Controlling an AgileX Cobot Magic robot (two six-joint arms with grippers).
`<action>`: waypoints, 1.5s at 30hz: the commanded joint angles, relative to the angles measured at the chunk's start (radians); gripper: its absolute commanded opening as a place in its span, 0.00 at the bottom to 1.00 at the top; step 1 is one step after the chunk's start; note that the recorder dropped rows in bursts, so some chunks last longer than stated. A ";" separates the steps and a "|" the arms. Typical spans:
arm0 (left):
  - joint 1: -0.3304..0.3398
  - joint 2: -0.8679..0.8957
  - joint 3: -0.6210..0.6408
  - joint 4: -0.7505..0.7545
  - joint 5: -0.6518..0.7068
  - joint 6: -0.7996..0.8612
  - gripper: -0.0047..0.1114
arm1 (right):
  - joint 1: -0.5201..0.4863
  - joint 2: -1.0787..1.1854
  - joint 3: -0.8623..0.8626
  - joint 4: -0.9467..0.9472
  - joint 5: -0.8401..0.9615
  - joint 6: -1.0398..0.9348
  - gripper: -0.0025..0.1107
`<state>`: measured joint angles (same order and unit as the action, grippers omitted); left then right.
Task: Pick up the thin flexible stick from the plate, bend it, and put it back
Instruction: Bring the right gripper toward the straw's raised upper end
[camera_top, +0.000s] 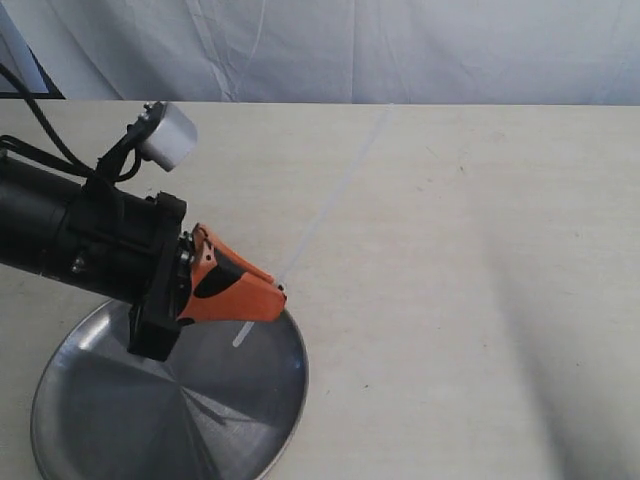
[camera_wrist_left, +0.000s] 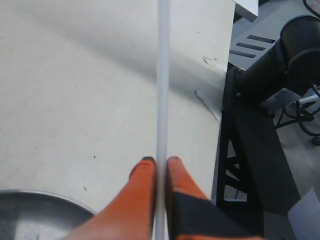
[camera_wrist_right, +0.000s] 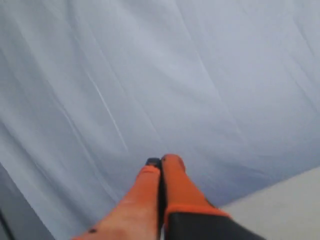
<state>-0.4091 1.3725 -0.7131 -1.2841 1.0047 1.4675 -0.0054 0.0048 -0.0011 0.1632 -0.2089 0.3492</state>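
My left gripper (camera_top: 277, 292) is shut on the thin flexible stick (camera_top: 330, 204), a straight whitish translucent rod. It hovers over the far rim of the shiny steel plate (camera_top: 100, 400) at the lower left. The stick slants up and away from the jaws toward the table's back, and a short end (camera_top: 240, 338) hangs below the fingers over the plate. In the left wrist view the stick (camera_wrist_left: 162, 75) runs straight out between the orange fingers (camera_wrist_left: 142, 190). My right gripper (camera_wrist_right: 161, 161) is shut on nothing and points at the white cloth; the exterior view does not show it.
A pale wooden table (camera_top: 480, 300) spreads to the right of the plate. White cloth (camera_top: 350, 50) hangs behind the table's back edge. Past the table's edge, the left wrist view shows a black frame and an arm base (camera_wrist_left: 270, 75).
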 joint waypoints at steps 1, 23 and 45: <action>-0.003 -0.011 -0.003 -0.026 0.018 0.009 0.04 | -0.005 -0.005 0.001 0.178 -0.190 0.537 0.02; -0.003 -0.011 -0.003 -0.038 0.073 0.009 0.04 | 0.237 0.219 -0.146 -0.587 -0.069 1.146 0.33; -0.003 -0.011 -0.003 -0.061 0.091 0.009 0.04 | 0.336 1.142 -0.507 -1.102 -0.594 1.186 0.63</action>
<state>-0.4091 1.3725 -0.7131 -1.3317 1.0795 1.4710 0.3292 1.1088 -0.5000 -0.9281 -0.7353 1.5421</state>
